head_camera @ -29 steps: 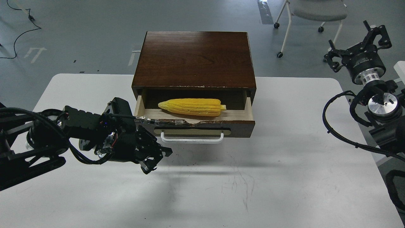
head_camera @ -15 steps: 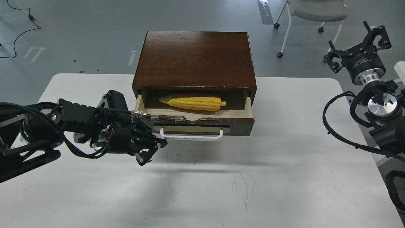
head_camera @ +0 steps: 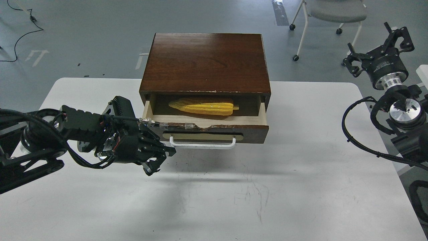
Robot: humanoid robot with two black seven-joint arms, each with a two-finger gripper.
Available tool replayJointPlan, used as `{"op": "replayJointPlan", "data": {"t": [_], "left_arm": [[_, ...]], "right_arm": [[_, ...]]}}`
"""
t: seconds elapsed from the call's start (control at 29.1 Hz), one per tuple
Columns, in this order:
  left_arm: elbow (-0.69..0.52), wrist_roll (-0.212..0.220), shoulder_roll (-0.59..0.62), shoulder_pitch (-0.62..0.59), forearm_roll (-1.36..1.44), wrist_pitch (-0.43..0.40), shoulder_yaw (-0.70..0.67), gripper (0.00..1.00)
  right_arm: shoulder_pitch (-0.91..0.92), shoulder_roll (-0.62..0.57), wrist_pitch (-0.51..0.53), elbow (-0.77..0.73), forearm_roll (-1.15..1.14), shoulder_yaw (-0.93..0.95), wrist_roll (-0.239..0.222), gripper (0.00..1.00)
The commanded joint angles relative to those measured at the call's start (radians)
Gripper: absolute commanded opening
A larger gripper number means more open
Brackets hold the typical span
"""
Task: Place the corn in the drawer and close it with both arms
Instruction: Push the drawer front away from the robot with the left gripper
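The yellow corn lies lengthwise inside the drawer, which stands partly open out of the dark brown cabinet. The corn's rear half is shaded under the cabinet top. The drawer's white bar handle faces me. My left gripper is closed and empty, right at the drawer front by the handle's left end; I cannot tell whether it touches. My right gripper is open and empty, raised off the table's far right corner, well away from the drawer.
The cabinet stands at the back middle of the white table. A thin metal-tipped cable from my left arm lies along the drawer's chipped top edge. A wheeled chair stands on the floor behind, to the right.
The drawer has slid partway in, so less of the corn shows. My left gripper moved up toward the drawer front, mostly in the first half second. The right arm has not moved.
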Motion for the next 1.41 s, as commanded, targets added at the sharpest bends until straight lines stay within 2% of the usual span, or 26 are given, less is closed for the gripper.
{"op": "replayJointPlan", "data": {"t": [0.0,0.41,0.96,1.38], "left_arm": [[0.001,0.001,-0.006,0.0,-0.003,0.0,-0.001,0.0],[0.023,0.003,-0.013,-0.003,-0.008,0.015,-0.015,0.0],[0.21,0.003,-0.122,-0.006,-0.01,0.093,-0.03,0.0],[0.286,0.001,-0.138,-0.006,-0.013,0.153,-0.068,0.0]], "right_arm": [[0.0,0.0,0.0,0.0,0.0,0.0,0.002,1.0],[0.0,0.0,0.0,0.0,-0.002,-0.003,0.002,1.0],[0.004,0.003,0.0,0.0,-0.005,-0.006,0.002,1.0],[0.006,0.0,0.0,-0.002,-0.005,-0.005,0.003,1.0]]}}
